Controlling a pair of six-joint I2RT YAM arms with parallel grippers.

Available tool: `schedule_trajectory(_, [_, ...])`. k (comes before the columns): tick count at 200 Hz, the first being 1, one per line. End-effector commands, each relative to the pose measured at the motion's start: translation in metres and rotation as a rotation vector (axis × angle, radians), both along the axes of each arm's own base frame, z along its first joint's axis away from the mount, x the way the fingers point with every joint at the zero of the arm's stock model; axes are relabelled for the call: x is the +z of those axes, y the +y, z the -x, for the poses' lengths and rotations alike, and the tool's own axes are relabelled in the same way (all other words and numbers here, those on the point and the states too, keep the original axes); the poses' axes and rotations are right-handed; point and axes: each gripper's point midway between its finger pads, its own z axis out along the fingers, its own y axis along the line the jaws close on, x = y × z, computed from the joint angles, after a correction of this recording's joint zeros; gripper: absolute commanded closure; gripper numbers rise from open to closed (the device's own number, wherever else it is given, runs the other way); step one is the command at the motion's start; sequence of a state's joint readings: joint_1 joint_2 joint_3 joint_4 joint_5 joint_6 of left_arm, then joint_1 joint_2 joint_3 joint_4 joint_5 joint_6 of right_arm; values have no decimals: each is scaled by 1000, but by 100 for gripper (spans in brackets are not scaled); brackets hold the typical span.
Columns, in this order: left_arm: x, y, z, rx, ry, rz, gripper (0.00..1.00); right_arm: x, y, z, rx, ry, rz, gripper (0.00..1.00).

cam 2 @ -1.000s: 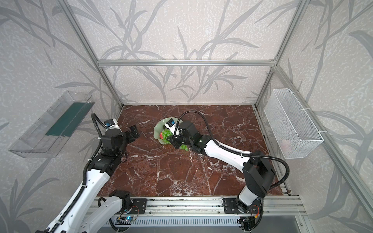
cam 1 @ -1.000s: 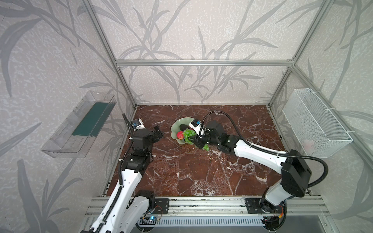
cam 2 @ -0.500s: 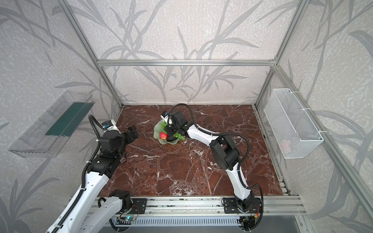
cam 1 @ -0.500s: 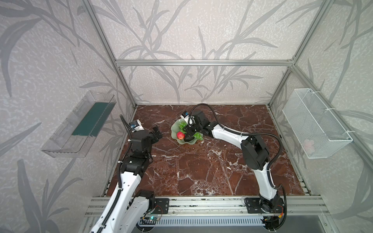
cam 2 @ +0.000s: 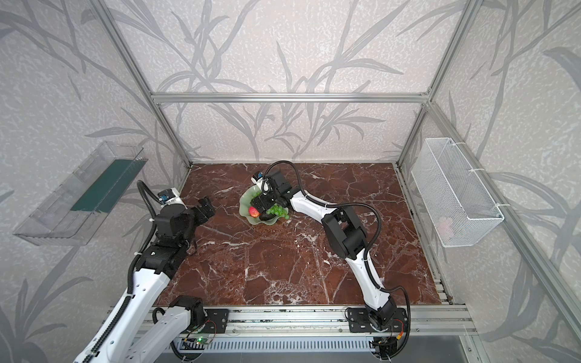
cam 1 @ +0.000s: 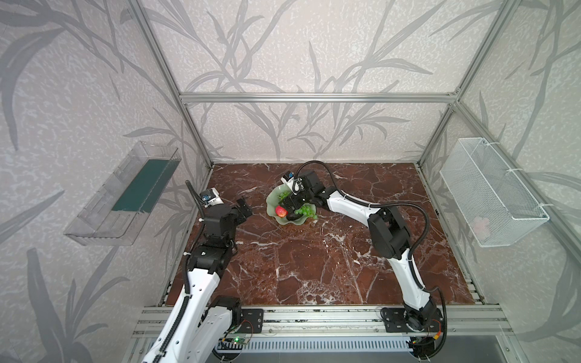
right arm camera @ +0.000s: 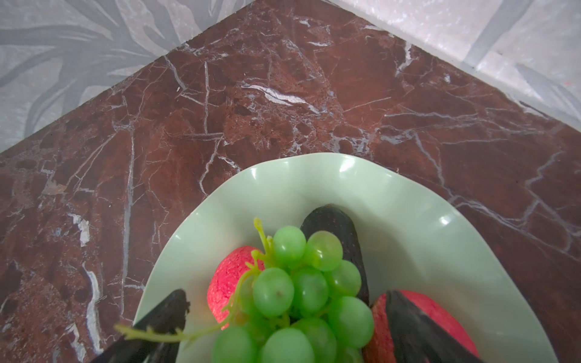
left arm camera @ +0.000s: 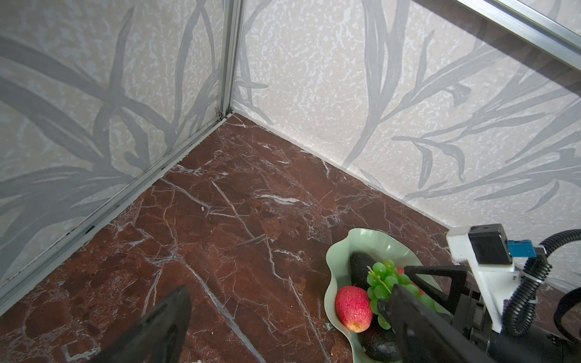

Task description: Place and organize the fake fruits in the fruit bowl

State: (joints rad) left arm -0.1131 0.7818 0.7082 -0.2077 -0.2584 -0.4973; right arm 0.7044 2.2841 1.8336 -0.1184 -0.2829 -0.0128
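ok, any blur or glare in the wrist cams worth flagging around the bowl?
Right wrist view: the nearest grapes and the right tool's fingers are soft, with small glare spots on the fruit bowl rim. Left wrist view: grapes sharp, only the left tool's finger is blurred. Both top views: sharp, evenly lit.

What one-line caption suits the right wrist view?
Open right gripper over green grapes, heaped on red fruits and an avocado in the pale green bowl.
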Motion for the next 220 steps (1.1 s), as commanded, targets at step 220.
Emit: schedule_trajectory(220, [-106, 37, -11, 103, 29, -336, 0, 74, -389, 99, -987, -373, 63, 1])
